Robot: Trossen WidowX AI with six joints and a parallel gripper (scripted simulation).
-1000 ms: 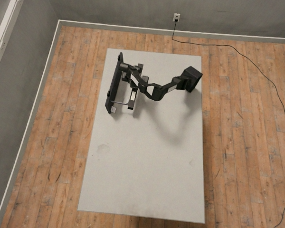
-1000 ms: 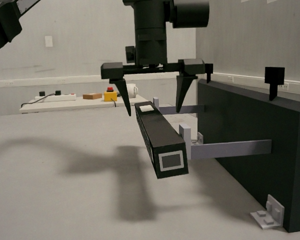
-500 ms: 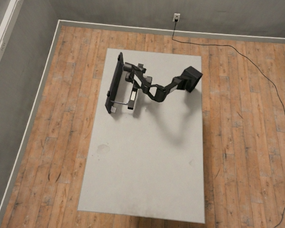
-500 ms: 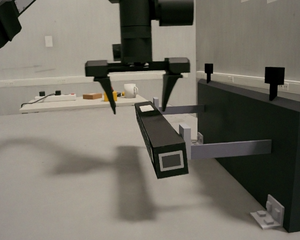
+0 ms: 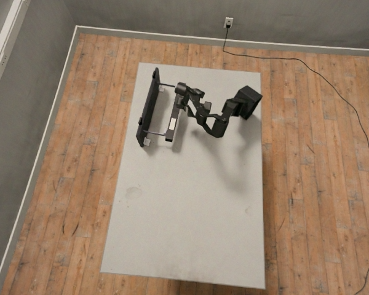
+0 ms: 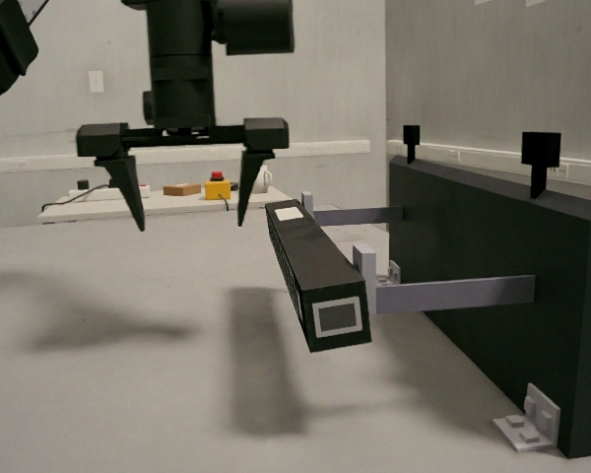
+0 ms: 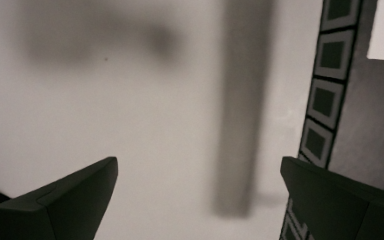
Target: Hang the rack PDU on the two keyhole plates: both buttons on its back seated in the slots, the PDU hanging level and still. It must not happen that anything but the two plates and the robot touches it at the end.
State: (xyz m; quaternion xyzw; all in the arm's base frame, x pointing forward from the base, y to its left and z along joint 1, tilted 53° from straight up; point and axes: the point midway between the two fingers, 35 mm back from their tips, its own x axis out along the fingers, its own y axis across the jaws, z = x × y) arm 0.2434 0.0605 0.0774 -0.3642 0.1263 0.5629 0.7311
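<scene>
Two pale grey bracket arms (image 6: 453, 294) reach out from the tall dark backboard (image 6: 494, 285), and the long black rack PDU (image 6: 311, 264) with its row of outlets hangs at their tips, raised off the grey table top (image 6: 133, 397). It sits against the small upright keyhole plates (image 6: 365, 262) at the arm ends, and from the exterior view it looks roughly level, though the buttons on its back and the slots are hidden behind its body, so whether both are fully seated is hard to say. The black parallel-jaw gripper (image 6: 189, 224) hovers beside the PDU on the side away from the backboard, apart from it, fingers spread to their full width and holding nothing. In the wrist view the right fingertip (image 7: 339, 200) lies close to the outlet face of the PDU (image 7: 329, 100). The hanging appears done, with only the retreat left, and that is where the risk lies. A sideways drift of the near finger towards the bar could clip its outlet face and lift or swing it, unseating a button. If one button sits only at the wide mouth of its keyhole, even a light nudge could drop that end and leave the PDU tilted or down on the table.
</scene>
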